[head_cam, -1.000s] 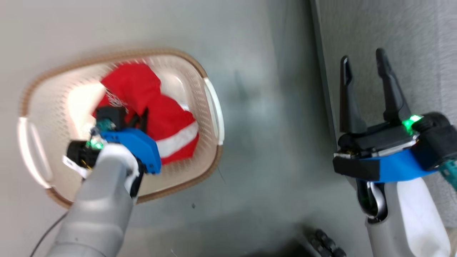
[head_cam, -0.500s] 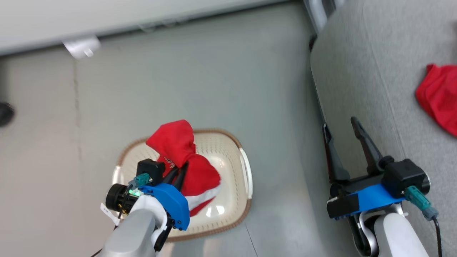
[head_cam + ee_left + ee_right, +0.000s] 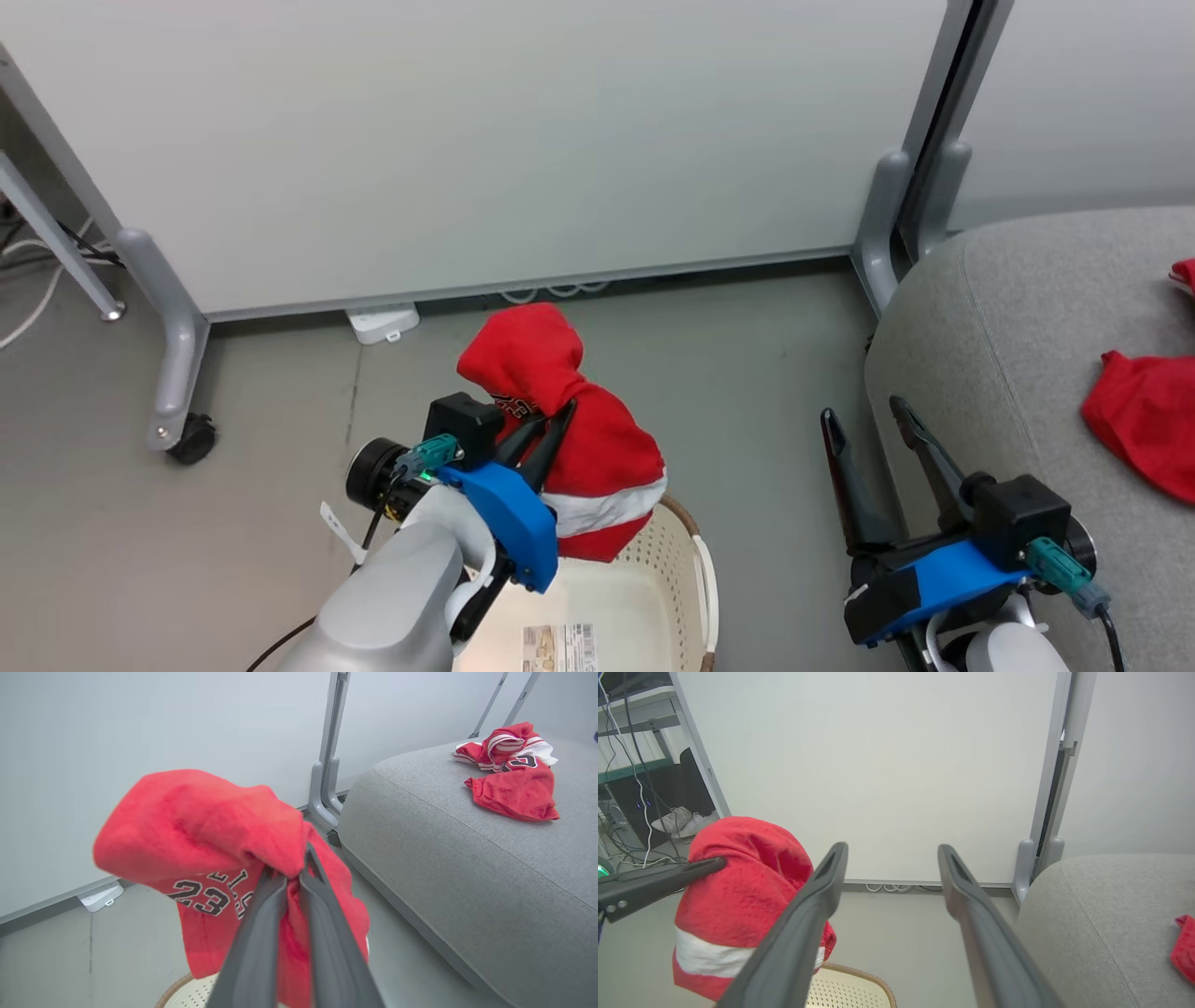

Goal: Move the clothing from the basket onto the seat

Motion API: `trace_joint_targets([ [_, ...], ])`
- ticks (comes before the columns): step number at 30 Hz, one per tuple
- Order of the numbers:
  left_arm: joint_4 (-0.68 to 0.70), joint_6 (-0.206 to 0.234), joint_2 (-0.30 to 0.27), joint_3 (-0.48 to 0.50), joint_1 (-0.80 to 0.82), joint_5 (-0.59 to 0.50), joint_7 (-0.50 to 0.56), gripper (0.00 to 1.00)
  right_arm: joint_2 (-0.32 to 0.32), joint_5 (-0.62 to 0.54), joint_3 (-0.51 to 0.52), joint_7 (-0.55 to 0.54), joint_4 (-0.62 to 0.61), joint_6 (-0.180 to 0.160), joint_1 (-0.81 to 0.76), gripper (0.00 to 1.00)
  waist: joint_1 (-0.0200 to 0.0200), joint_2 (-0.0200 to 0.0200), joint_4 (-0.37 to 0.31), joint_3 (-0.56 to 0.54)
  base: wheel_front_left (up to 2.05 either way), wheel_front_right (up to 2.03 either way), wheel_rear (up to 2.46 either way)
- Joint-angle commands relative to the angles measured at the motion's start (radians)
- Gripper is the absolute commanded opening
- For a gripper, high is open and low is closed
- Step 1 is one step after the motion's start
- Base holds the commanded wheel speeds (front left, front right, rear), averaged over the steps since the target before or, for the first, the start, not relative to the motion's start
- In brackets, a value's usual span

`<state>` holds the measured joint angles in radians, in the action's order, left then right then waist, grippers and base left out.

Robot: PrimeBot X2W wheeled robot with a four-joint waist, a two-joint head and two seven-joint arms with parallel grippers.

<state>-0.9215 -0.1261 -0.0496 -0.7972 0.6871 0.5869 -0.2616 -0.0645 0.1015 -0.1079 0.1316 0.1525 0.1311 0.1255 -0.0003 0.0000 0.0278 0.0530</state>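
A red garment (image 3: 579,439) with a white stripe and "23" lettering (image 3: 205,900) hangs above the basket, with my left gripper (image 3: 558,415) shut on its folded top. The cream basket (image 3: 644,597) with a barcode sticker stands on the floor at the head view's bottom, under the hanging cloth. My right gripper (image 3: 864,415) is open and holds nothing, beside the near edge of the grey seat (image 3: 1008,336). More red clothing (image 3: 1144,420) lies on the seat, bunched with white trim (image 3: 511,765) in the left wrist view. The held garment (image 3: 738,896) also hangs left of my right fingers.
Pale partition panels (image 3: 467,140) on grey wheeled legs (image 3: 173,373) stand behind the basket. A white power block (image 3: 383,322) lies at the panel's foot. Cables and shoes (image 3: 679,819) sit behind the left panel. Grey floor (image 3: 766,392) runs between basket and seat.
My left gripper has lifted the red garment up out of the basket. The head camera has risen and tilted up, bringing the partition panels and more of the seat into view.
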Motion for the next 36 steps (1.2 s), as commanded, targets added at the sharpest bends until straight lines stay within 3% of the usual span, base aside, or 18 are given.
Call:
trace_joint_targets([
  [1, 0.014, -0.003, -0.002, -0.019, 0.021, 0.018, 0.0, 0.0, 0.002, 0.008, -0.005, -0.008, 0.004, -0.001, -0.021, 1.0, 0.0003, 0.0, 0.028, -0.053, 0.0, 0.0, 0.0],
  [12, 0.085, 0.024, -0.002, -0.125, 0.124, 0.136, 0.038, 0.0, 0.008, 0.017, -0.034, -0.012, 0.018, -0.001, -0.027, 1.0, 0.0003, 0.0, 0.017, -0.084, 0.0, 0.0, 0.0],
  [27, 0.057, 0.049, -0.002, -0.216, 0.171, 0.216, 0.022, 0.0, 0.012, 0.019, -0.044, -0.003, 0.039, -0.001, -0.014, 1.0, 0.0003, 0.0, -0.009, -0.078, 0.0, 0.0, 0.0],
  [36, 0.048, 0.054, -0.002, -0.257, 0.19, 0.262, 0.013, 0.0, -0.001, 0.052, -0.16, -0.07, 0.1, -0.001, 0.073, 1.0, 0.0003, 0.0, -0.026, -0.07, 0.0, 0.0, 0.0],
])
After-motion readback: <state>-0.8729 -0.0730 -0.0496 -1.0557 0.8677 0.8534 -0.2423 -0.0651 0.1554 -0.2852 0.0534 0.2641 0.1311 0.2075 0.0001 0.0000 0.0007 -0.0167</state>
